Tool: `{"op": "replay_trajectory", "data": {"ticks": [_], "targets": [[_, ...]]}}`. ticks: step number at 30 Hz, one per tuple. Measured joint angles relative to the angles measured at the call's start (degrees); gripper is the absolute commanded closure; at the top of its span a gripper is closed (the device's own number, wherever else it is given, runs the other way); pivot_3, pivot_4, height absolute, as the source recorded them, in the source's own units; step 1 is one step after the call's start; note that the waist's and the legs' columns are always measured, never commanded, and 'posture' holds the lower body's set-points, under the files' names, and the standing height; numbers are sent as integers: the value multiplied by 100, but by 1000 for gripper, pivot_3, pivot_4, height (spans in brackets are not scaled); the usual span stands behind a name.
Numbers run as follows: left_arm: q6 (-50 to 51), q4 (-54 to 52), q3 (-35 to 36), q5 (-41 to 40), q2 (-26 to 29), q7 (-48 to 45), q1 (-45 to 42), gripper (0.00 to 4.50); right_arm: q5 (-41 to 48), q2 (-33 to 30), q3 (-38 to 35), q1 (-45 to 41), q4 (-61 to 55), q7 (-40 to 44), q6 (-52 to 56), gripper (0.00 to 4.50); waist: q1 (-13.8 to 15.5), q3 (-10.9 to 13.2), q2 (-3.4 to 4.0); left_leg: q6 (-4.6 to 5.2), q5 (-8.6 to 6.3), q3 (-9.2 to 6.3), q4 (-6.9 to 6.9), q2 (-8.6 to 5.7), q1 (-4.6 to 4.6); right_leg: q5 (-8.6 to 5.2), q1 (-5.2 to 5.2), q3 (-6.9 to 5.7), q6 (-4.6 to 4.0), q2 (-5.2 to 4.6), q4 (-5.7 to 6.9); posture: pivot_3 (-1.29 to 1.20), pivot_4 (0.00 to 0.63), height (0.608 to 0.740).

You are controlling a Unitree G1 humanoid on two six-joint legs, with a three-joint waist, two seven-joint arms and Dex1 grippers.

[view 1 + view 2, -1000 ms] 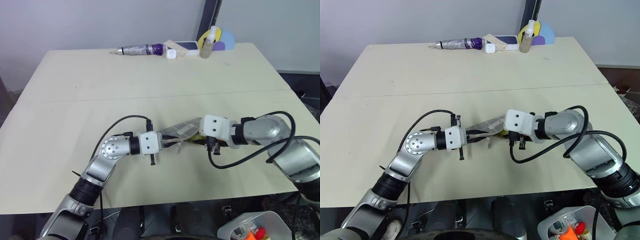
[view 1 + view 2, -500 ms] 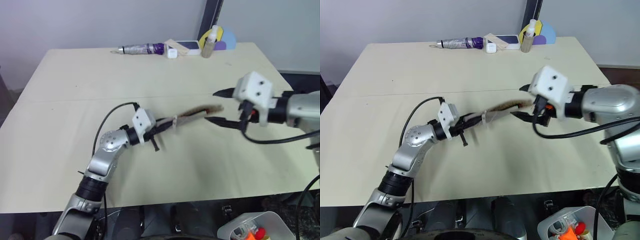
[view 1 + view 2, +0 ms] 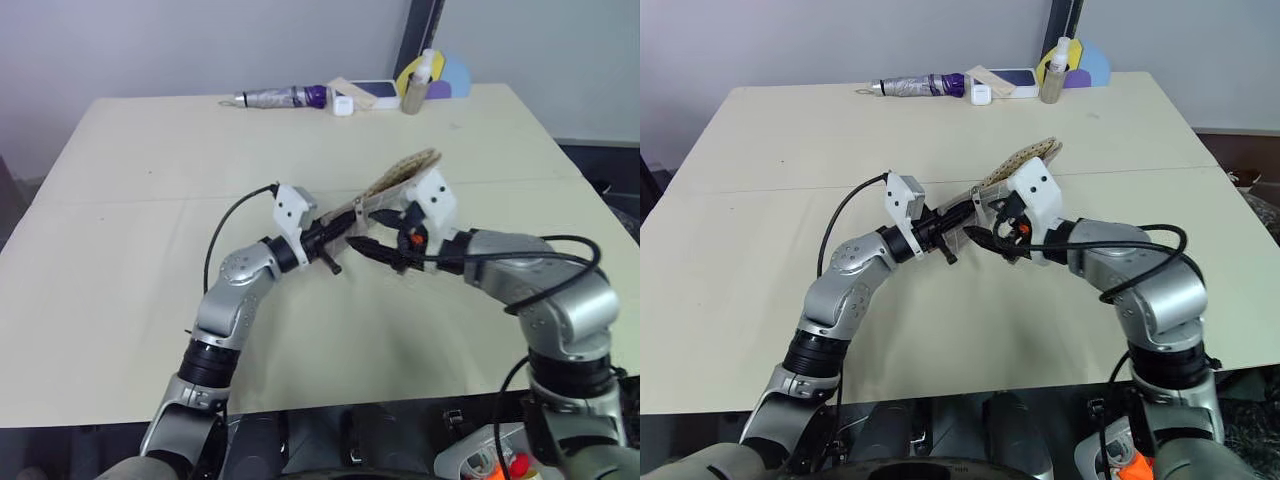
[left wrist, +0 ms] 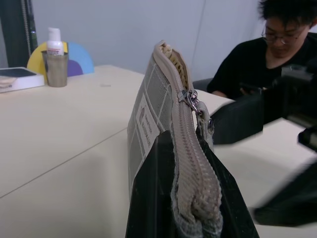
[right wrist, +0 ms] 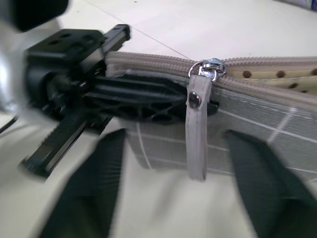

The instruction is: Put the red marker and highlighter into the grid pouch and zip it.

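Note:
The grid pouch (image 3: 402, 171) hangs in the air over the middle of the table, tilted up, with its zipper edge on top. My left gripper (image 3: 341, 227) is shut on the pouch's lower end; the left wrist view looks along the zipper to the silver pull (image 4: 191, 99). My right gripper (image 5: 174, 140) is open beside the pouch. Its fingers (image 5: 89, 198) stand on either side of the grey pull tab (image 5: 196, 130), apart from it. The red marker and the highlighter are out of view.
Along the far edge of the table (image 3: 150, 200) lie a silver-and-purple tube (image 3: 282, 98), a small white box (image 3: 343, 107), a flat box (image 3: 375, 93) and a spray bottle (image 3: 418, 82). A person in black (image 4: 262, 59) sits beyond the table. A bin (image 3: 1130, 455) stands below its near right corner.
My left gripper has raised and rolled the pouch so its zipper edge faces up. My right gripper had swung out to the right wide open; it has come back to the pull tab, narrower.

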Motion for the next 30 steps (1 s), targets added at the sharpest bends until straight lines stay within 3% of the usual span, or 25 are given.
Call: {"op": "replay_trajectory", "data": {"ticks": [2,3,8,14,18,23,26,30], "targets": [[-1,0,-6,3,-8,20,0,4500,0,79,0,-29,109,-117,1,4191,-9,0,0,0,0,0,0,0,0,0,0,0,0,0,0,0,150,740],[-2,0,-8,8,-7,30,1,4500,2,96,1,-32,160,-160,3,4481,-12,0,0,0,0,0,0,1,0,0,-1,0,0,1,0,0,150,740],[-86,0,-14,141,62,33,2,4500,7,-46,3,-85,245,-213,4,4481,-20,0,0,0,0,0,-1,1,0,0,-2,0,0,2,0,0,150,740],[-747,214,-145,596,520,-190,27,4500,-206,-1220,-59,-449,481,-54,-254,4481,-17,0,0,1,-1,1,-2,0,-1,0,-5,0,0,1,-2,0,150,740],[-1482,349,-222,835,952,-540,164,4500,-823,-2278,-82,-643,1215,-69,-681,4481,-8,0,1,3,-2,7,-6,0,-3,0,-10,3,-1,-2,-6,0,150,740],[-1782,342,-392,850,1021,-834,213,4500,-1085,-2518,107,-576,1516,1,-1143,4481,-39,0,2,4,-2,10,-9,4,-2,0,-11,8,-1,2,-8,0,150,740],[-1571,226,-399,699,1219,-1065,371,3534,-1033,-2699,97,-252,1387,331,-1138,3655,-41,-1,3,4,-2,10,-12,5,-1,0,-11,8,-1,2,-8,0,150,740],[-1027,164,-307,521,1529,-1211,661,1447,-804,-2888,-64,355,934,787,-1111,1594,-38,0,2,4,-2,8,-11,6,-2,0,-10,6,-1,2,-7,0,150,740]]}}
